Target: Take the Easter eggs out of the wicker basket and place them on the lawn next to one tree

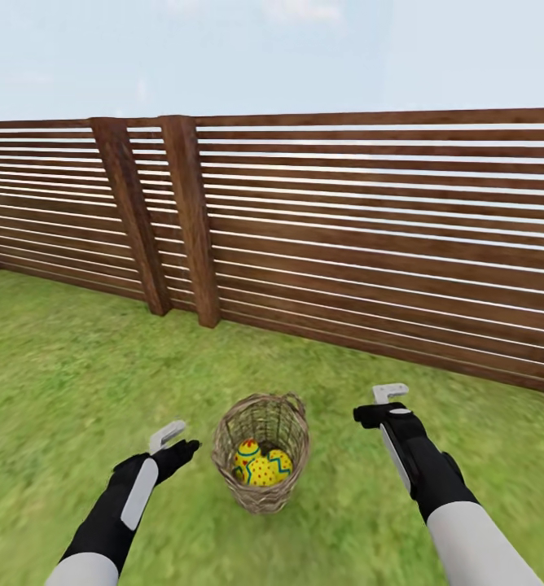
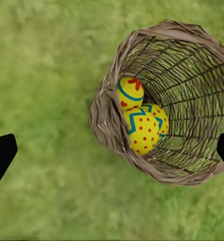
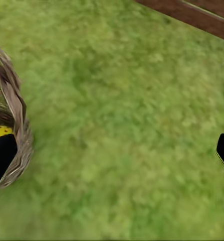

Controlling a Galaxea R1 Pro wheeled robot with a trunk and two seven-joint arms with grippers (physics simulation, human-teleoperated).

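Note:
The wicker basket (image 1: 261, 488) stands upright on the lawn (image 1: 76, 382) between my two arms. Inside it lie the three Easter eggs: a dotted one with a zigzag band (image 2: 141, 131), one with a red heart and blue band (image 2: 130, 93), and a third (image 2: 161, 118) partly behind them. From the head view the eggs (image 1: 264, 467) sit low in the basket. My left gripper (image 1: 174, 443) hovers open just left of the basket rim (image 2: 104, 108), holding nothing. My right gripper (image 1: 384, 403) is open over bare grass, right of the basket (image 3: 11, 125). The tree is out of view.
A brown horizontal-slat wooden fence (image 1: 370, 244) runs across the back, with two thick posts (image 1: 190, 220) a short way behind the basket. Grass stretches to both sides and toward me.

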